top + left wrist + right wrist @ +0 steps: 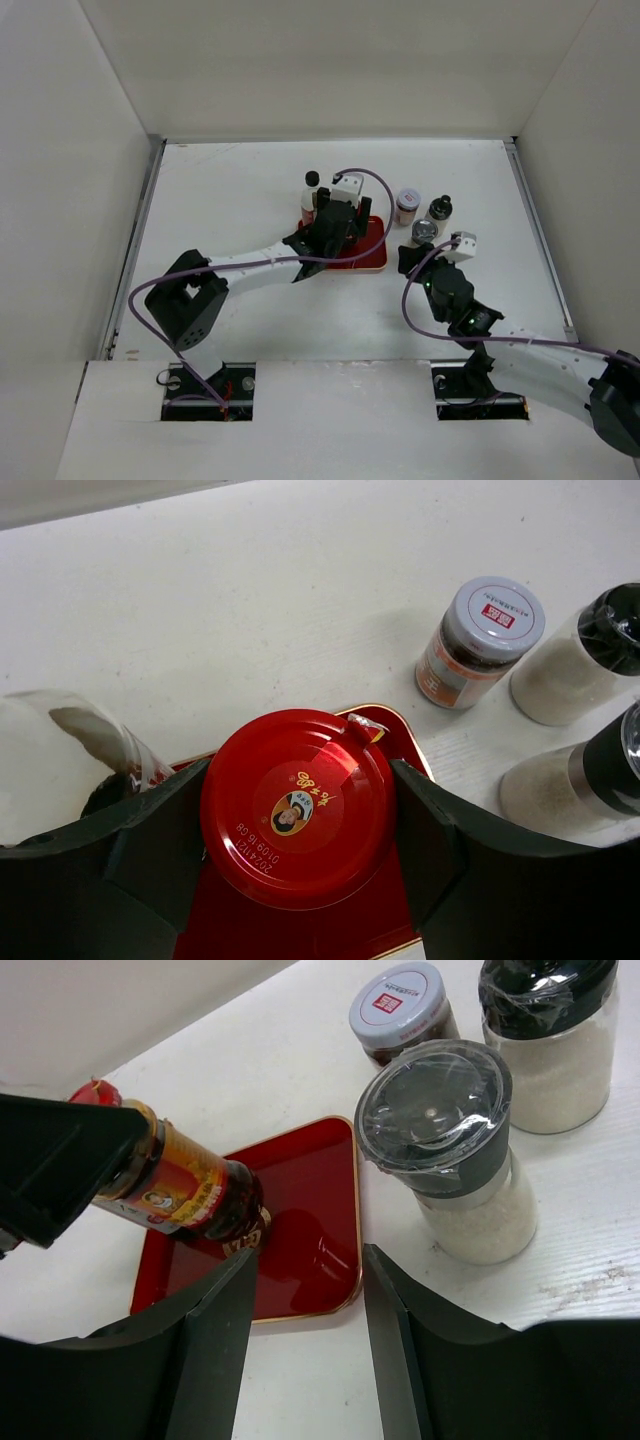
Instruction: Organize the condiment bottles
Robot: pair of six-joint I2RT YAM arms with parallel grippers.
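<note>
Table [230,200]: white, walled on three sides; everything sits in its middle and far half.
Red tray [322,1175]: flat, gold-edged, lying at the table's centre under the left arm's wrist.
Left gripper [300,770]: over the tray, with one finger pressed against each side of the red lid, clamped on the red-capped jar.
Right gripper [308,1260]: raised over the table just near of the tray's right corner. Its fingers are spread with nothing between them, and it touches no bottle.
Tall slim black-capped bottle [311,195]: upright at the tray's far left corner, close beside the left gripper. Whether it stands on the tray or just off it cannot be told.
Dark-knobbed bottle [550,1040]: upright on the bare table right of the tray, the farthest right of the group. It holds white contents and has plastic film over its top.
Grey-capped shaker [437,1150]: upright on the table just beside the tray's right edge, nearest the right gripper. It has pale contents and film over the cap.
Red-capped jar [297,805]: in the left gripper's hold above the tray's left part, dark contents, base at the tray surface. Contact with the tray is unclear.
Pinkish-white-lidded jar [480,640]: upright on the table beyond the shaker, left of the dark-knobbed bottle and apart from the tray.
</note>
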